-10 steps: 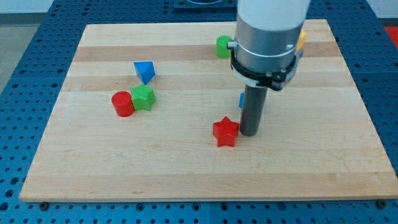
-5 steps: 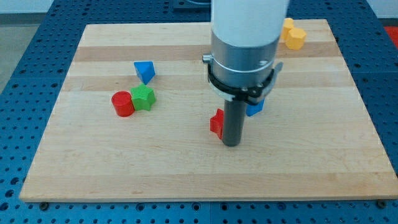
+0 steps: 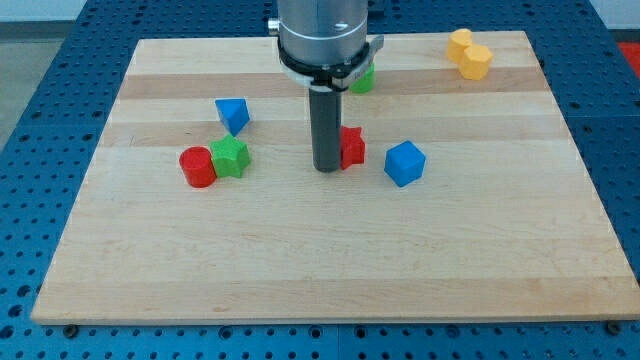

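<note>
We see my tip (image 3: pixel 327 169) set down on the wooden board (image 3: pixel 300 270), pressed against the red star block (image 3: pixel 351 147) at its 3 o'clock; the rod hides the star's left side. There are no fingers here, so nothing is held. A blue cube (image 3: pixel 404 163) lies further toward 3 o'clock, apart. At 9 o'clock, well apart, a green block (image 3: pixel 231 157) touches a red cylinder (image 3: pixel 197 166), likely shoved together.
</note>
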{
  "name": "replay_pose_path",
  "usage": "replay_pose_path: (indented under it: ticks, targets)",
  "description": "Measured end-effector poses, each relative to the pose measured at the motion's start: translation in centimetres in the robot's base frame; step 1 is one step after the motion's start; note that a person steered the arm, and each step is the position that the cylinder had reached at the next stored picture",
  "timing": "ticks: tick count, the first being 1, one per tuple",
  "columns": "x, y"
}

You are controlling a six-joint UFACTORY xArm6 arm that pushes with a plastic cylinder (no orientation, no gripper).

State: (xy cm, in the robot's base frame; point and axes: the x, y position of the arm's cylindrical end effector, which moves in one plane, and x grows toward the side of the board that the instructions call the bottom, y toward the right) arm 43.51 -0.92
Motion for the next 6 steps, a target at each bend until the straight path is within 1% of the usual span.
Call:
replay_pose_path:
  ticks: [1,2,3,4,5,6]
  targets:
    - [-0.4,0.0]
    - [2.7,-1.5]
    - [6.0,-5.7]
    - [6.2,-10.3]
    - [5.0,-12.2]
    - [3.6,-12.2]
